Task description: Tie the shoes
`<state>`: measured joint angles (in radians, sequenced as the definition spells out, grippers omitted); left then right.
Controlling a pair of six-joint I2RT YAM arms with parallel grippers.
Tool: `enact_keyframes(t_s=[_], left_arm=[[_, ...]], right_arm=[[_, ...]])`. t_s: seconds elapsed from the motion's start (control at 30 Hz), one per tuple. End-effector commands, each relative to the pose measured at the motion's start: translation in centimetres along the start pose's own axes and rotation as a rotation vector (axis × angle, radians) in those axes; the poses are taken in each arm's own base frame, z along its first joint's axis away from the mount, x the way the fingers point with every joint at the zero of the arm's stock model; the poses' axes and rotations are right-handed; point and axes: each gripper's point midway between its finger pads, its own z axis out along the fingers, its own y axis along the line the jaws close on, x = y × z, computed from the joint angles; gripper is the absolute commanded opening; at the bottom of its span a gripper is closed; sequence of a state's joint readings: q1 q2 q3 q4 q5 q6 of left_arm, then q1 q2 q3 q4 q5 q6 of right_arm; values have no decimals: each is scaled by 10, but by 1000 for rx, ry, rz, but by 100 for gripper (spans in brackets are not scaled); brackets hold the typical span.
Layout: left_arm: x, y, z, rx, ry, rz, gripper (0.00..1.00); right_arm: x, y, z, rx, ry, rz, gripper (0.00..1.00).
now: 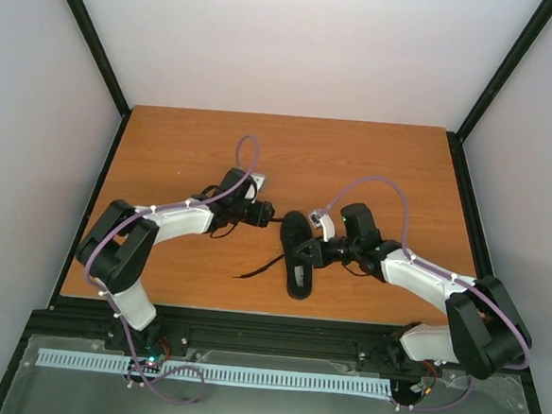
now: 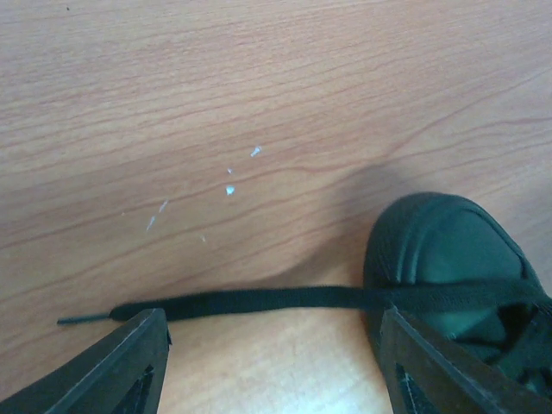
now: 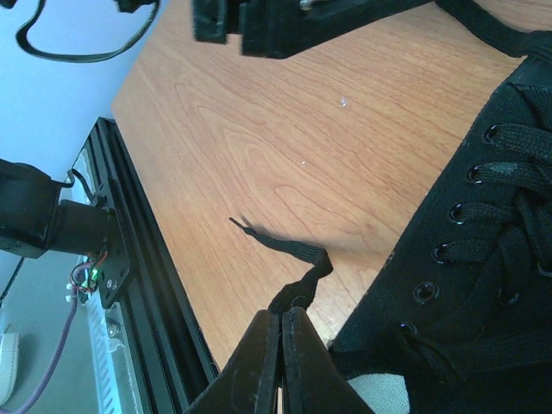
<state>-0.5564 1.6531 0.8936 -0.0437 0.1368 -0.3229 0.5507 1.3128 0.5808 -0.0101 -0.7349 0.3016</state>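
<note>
Left gripper [image 2: 272, 332] stands released, its two fingers spread to either side of a loose lace [image 2: 259, 302] that lies flat on the table [image 1: 195, 144] and runs to the toe of the shoe [image 1: 296, 275]. We see nothing held in it. The shoe sits near the middle of the table between the two arms, opening upward and toe pointing away from the bases. On its right side, the right gripper [image 3: 281, 345] is clenched on the second lace [image 3: 297, 259], with a long tail past its fingertips.

We see three risks from here. The loose lace is thin and flat against the wood, so the left fingers could close above it and catch nothing, or scrape the table going lower. Nothing pins the shoe, so a pull on either lace would likely drag or turn it. The right grip sits well back from the lace's end, but a firm tug could slip it free.
</note>
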Motion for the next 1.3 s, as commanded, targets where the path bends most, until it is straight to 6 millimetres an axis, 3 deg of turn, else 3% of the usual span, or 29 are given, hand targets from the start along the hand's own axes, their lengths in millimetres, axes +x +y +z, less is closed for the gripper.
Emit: enact_keyframes(t_s=[0.0, 0.37, 0.7, 1.03, 1.27], left_arm=[[-16, 4, 17, -20, -14, -19, 69], [-5, 12, 45, -7, 25, -3, 64], [1, 12, 49, 13, 30, -14, 64], [64, 27, 37, -11, 151, -103, 63], [100, 14, 5, 63, 198, -172, 63]], right_arm=[[-1, 8, -1, -23, -10, -48, 3], [0, 8, 0, -29, -10, -44, 3], [1, 5, 2, -28, -7, -33, 3], [3, 5, 2, -29, 0, -33, 3], [4, 3, 4, -30, 6, -31, 3]])
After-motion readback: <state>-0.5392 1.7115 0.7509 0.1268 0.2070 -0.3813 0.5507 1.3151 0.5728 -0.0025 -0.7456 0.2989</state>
